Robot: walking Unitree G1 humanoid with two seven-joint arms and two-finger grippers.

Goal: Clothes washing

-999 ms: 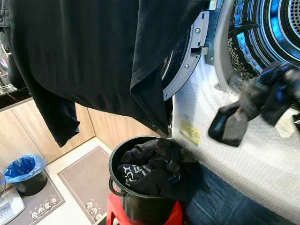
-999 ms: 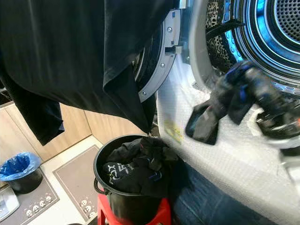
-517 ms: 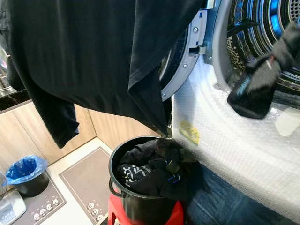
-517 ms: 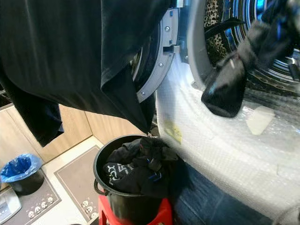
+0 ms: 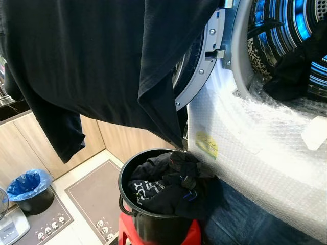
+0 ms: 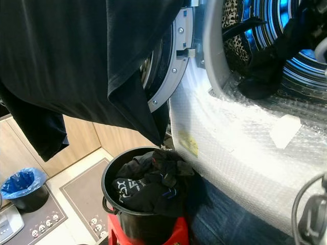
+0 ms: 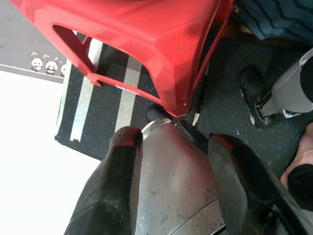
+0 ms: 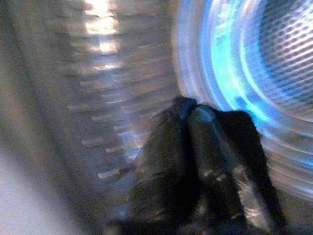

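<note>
A black bucket (image 5: 134, 214) heaped with dark clothes (image 5: 163, 186) stands on a red stool (image 5: 191, 237) below the washing machine. The machine's door (image 5: 202, 61) is swung open with a large black shirt (image 5: 97, 61) draped over it. A dark garment (image 5: 294, 71) hangs at the mouth of the blue-lit drum (image 5: 301, 25). In the right wrist view my right gripper (image 8: 188, 110) is shut on that garment, inside the drum. My left gripper (image 7: 176, 139) hangs low beside the stool (image 7: 146, 39), open with nothing held.
Bubble wrap (image 5: 255, 148) covers the machine's front below the drum, with a white tag (image 5: 314, 132) on it. A bin with a blue liner (image 5: 28, 186), a grey mat (image 5: 92, 196) and a scale (image 5: 10, 227) are on the floor at left. A foot (image 7: 301, 161) is near the stool.
My right gripper has carried the dark garment up from over the bubble wrap into the drum's mouth. The bucket and the hanging shirt have stayed put.
</note>
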